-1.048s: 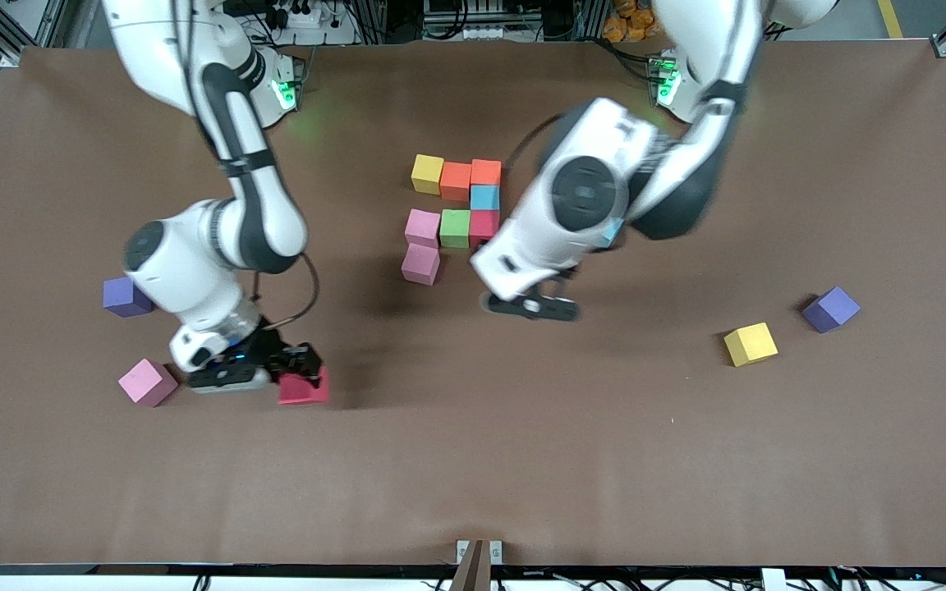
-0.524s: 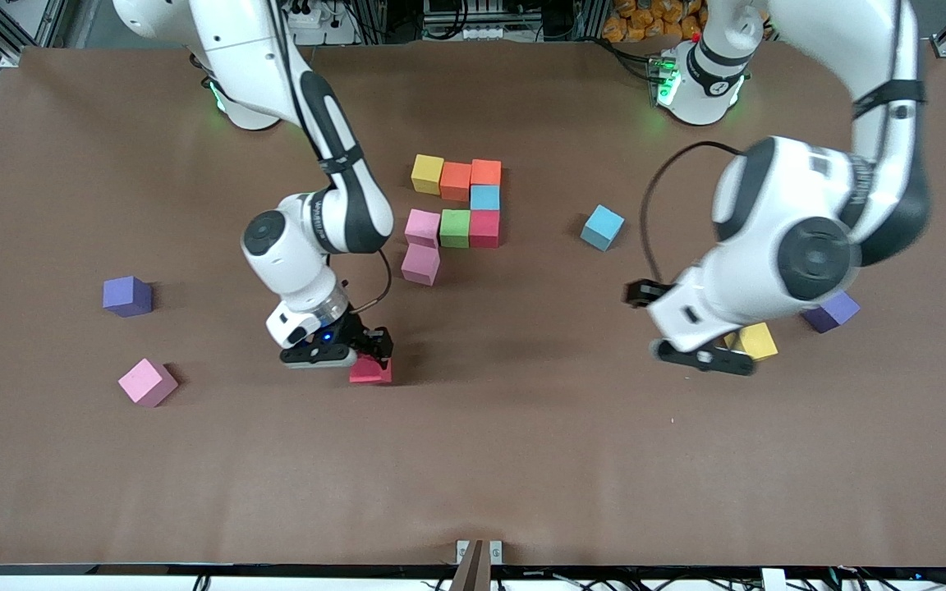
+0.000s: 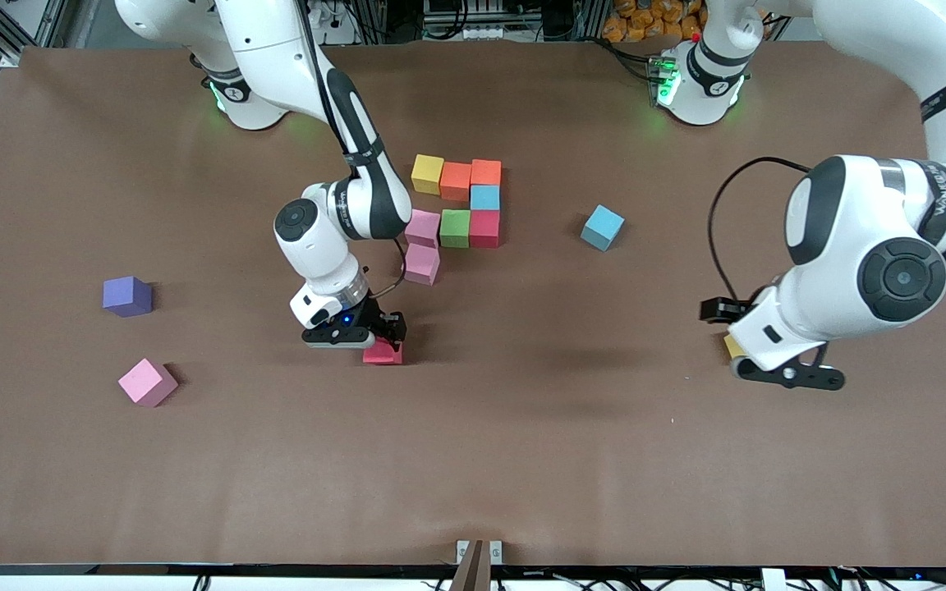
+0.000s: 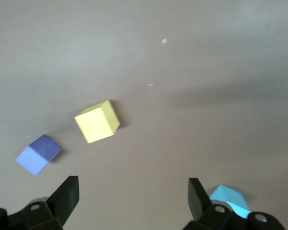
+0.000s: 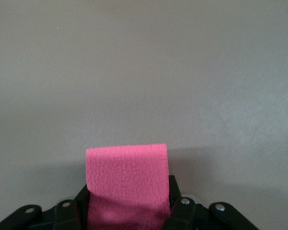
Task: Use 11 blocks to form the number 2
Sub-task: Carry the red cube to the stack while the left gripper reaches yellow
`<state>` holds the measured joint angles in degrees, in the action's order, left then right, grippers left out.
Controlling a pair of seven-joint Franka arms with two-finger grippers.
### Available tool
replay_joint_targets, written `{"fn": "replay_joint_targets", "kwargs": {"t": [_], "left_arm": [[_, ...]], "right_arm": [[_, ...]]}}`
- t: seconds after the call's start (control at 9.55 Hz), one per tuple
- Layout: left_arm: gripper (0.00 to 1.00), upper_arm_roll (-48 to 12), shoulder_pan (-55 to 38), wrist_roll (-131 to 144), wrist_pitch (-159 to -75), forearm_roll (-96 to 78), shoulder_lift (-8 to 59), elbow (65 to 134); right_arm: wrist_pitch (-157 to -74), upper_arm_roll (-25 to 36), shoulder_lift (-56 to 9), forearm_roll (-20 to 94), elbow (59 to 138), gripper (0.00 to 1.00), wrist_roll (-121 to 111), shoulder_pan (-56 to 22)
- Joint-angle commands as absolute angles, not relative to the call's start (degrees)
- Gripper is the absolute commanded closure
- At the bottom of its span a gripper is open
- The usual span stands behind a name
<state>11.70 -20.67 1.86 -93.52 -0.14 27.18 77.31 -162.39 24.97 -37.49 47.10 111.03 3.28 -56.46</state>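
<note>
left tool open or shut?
Open: the left tool shows fingers spread wide with nothing between, above the yellow block.

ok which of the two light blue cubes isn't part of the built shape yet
The light blue cube lying alone toward the left arm's end; the other light blue cube sits wedged between orange and red cubes.

partial 2 (image 3: 461, 212): eight cubes edge to edge; yellow, orange, orange on top, light blue, then pink, green, red, one pink nearest the camera.
red cube (image 3: 383, 354): clamped in my right gripper (image 3: 374, 336).
loose: pink cube (image 3: 147, 382), yellow cube (image 4: 97, 121).
</note>
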Motion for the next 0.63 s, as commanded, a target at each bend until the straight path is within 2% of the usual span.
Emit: {"fn": "replay_joint_targets", "kwargs": {"t": [0.0, 0.1, 0.31, 0.52], "left_arm": [[0.00, 10.46, -15.76, -1.39, -106.45, 1.68, 17.53, 95.45], [0.00, 10.55, -15.04, -1.58, -110.70, 1.50, 15.58, 101.10], [0.00, 10.72, -11.44, -0.70, -112.23, 0.97, 15.82, 105.36], [0.00, 10.81, -10.81, 3.56, -119.06, -0.52, 16.43, 110.72]], "right_arm": [[-162.42, 25.66, -36.12, 47.99, 112.94, 1.00, 8.16, -59.49], [-162.42, 25.66, -36.04, 47.99, 113.55, 1.00, 9.04, -60.37], [-162.51, 26.19, -35.86, 47.99, 115.13, 1.00, 9.76, -62.39], [-162.25, 29.08, -35.51, 47.90, 117.06, 1.00, 9.67, -66.16]]}}
